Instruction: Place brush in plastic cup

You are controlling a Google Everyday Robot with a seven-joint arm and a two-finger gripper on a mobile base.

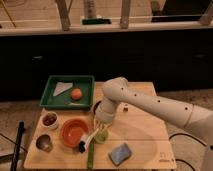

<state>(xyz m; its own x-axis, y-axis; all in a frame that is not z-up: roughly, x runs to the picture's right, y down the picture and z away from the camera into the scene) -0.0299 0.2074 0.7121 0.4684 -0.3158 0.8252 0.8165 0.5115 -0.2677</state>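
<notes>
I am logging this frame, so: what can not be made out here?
Camera view:
Two-finger gripper, just above the pale yellow-green plastic cup: its grip hidden by white wrist.
Cup's inside: covered by the gripper.
Slim white-handled brush: upper end hidden there.
Small white bowl: dark contents too small.

gripper (101, 127): sat at 3 o'clock of orange bowl (74, 132); tip couldn't be told apart from cup.
plastic cup (102, 136): rim hidden by gripper.
brush (87, 141): upper handle end lost at cup/gripper.
arm (150, 105): cut off at 4 o'clock frame edge.
white bowl (49, 120): contents too small to ID.
</notes>
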